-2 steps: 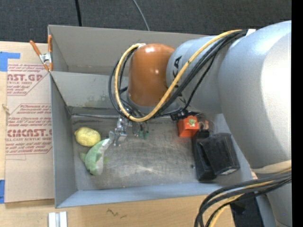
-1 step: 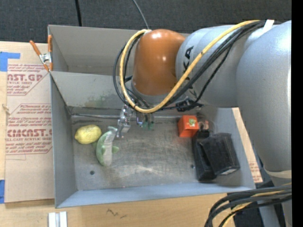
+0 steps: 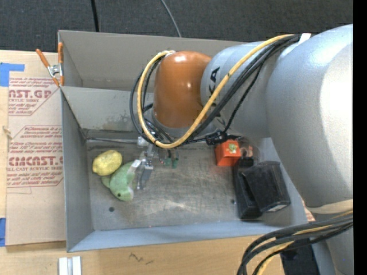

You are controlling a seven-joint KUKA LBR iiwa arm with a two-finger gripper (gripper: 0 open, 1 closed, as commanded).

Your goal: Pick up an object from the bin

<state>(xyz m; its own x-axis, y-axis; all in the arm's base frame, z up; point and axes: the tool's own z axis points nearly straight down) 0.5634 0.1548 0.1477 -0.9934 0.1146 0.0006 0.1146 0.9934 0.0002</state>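
Note:
My gripper (image 3: 141, 173) reaches down below the orange wrist cover, its metal fingertips at the left middle of the bin. They stand right against the right side of a pale green soft lump (image 3: 121, 183) lying on the bin floor. A yellow lumpy thing (image 3: 106, 162) lies just up and left of the green one, touching it. I cannot see whether anything sits between the fingers.
An orange block with a green dot (image 3: 227, 152) lies at the right of the bin, partly under the arm. A black boxy thing (image 3: 262, 189) lies at the lower right. The arm covers the bin's upper right.

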